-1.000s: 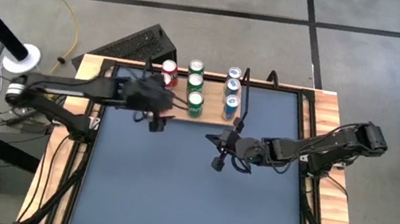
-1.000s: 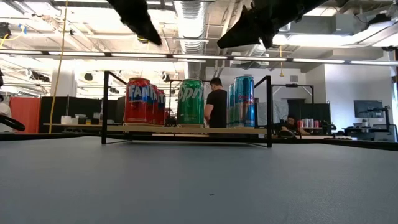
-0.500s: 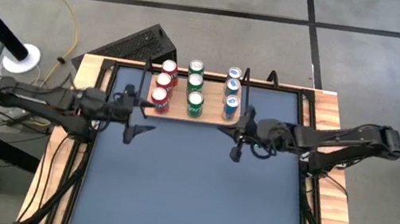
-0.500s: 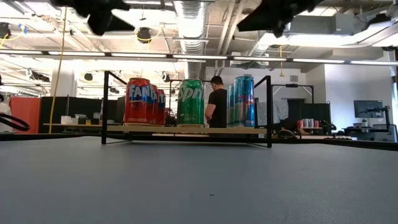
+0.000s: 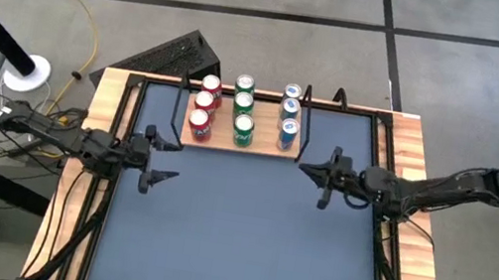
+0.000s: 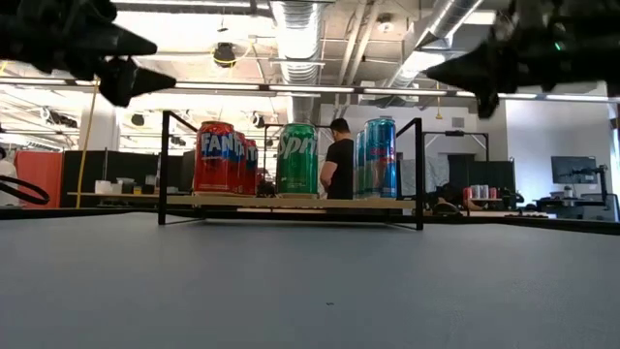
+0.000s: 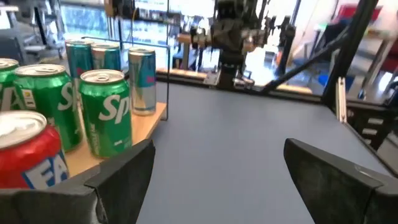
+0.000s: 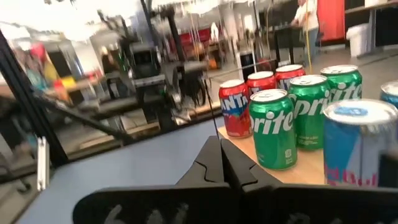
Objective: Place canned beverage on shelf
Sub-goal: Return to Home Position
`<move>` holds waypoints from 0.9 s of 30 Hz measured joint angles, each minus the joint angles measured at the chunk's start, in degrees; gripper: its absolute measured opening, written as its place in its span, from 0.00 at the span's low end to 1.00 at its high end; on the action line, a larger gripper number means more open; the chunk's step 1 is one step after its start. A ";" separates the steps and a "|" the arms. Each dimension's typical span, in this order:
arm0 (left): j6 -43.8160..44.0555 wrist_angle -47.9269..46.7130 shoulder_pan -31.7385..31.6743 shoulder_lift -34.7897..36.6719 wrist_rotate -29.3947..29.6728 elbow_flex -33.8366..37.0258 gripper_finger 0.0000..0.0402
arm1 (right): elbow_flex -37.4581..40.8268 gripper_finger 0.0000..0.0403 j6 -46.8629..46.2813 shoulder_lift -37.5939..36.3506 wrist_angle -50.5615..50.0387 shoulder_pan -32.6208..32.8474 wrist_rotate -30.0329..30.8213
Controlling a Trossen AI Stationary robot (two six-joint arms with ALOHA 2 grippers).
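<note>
The shelf (image 5: pixel 263 146), a light-wood board with black wire ends, stands at the table's far middle. Several cans stand upright on it on their bottoms, in a red row (image 5: pixel 202 112), a green row (image 5: pixel 242 116) and a blue-silver row (image 5: pixel 289 119). My left gripper (image 5: pixel 165 156) hangs open left of the shelf and nearer than it, with nothing between its fingers (image 7: pixel 217 163). My right gripper (image 5: pixel 306 168) is shut and empty, just off the shelf's right end. In the low view both hang above the table, left gripper (image 6: pixel 163 63) and right gripper (image 6: pixel 432 74).
The dark blue-grey tabletop (image 5: pixel 242 249) stretches bare toward the near edge. Black wire frames (image 6: pixel 163 167) (image 6: pixel 420 173) rise at the shelf's ends. A black slatted object (image 5: pixel 170 55) lies on the floor beyond the far left corner. A person (image 6: pixel 339 163) stands in the room behind.
Both arms have drawn back from the middle of the table. My left gripper moved from beside the red cans toward the left edge, my right gripper toward the right edge. Both tipped up from slanting down to level. The cans and shelf stayed put.
</note>
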State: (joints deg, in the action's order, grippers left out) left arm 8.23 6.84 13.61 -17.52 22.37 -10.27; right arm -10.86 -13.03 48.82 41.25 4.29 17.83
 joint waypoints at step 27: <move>-1.79 -5.74 0.13 16.78 0.89 8.60 0.86 | 10.42 0.00 9.87 -20.98 -18.74 2.18 -6.30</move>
State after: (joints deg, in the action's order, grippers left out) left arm 6.44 1.10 13.74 -0.73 23.26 -1.67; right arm -0.45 -3.17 27.84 22.51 6.47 11.53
